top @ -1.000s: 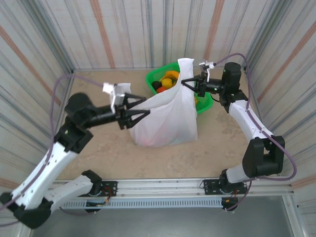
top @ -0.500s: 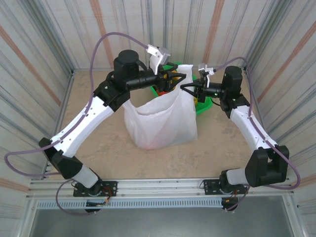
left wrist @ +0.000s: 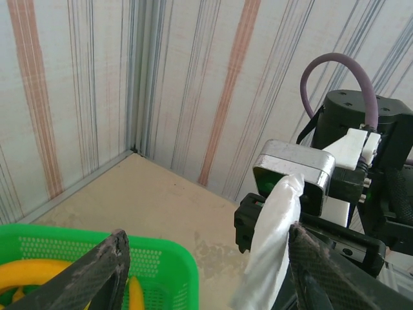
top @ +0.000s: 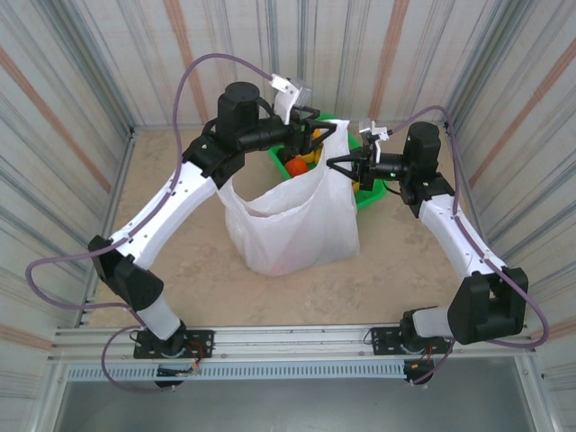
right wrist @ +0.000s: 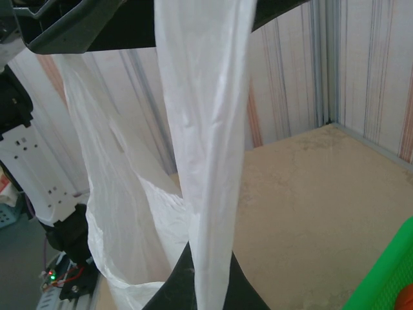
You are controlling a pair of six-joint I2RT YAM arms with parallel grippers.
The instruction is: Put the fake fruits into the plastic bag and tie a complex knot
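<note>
Fig.: R tool [top: 335, 163] held plastic bag [top: 292, 220] by its handle, L tool [top: 310, 137] hung wide, empty above basket [top: 376, 191] near far edge of counter [top: 180, 261]; handle slip could collapse bag mouth.

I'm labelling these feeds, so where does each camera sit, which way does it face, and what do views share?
Top external: above and behind the bases, looking down; shows left arm, right arm, plastic bag, green basket.
Left wrist: over the basket, facing the right arm; own open jaws at bottom.
Right wrist: faces along the bag handle its own jaws clamp.
Shared: all three show the bag.
</note>
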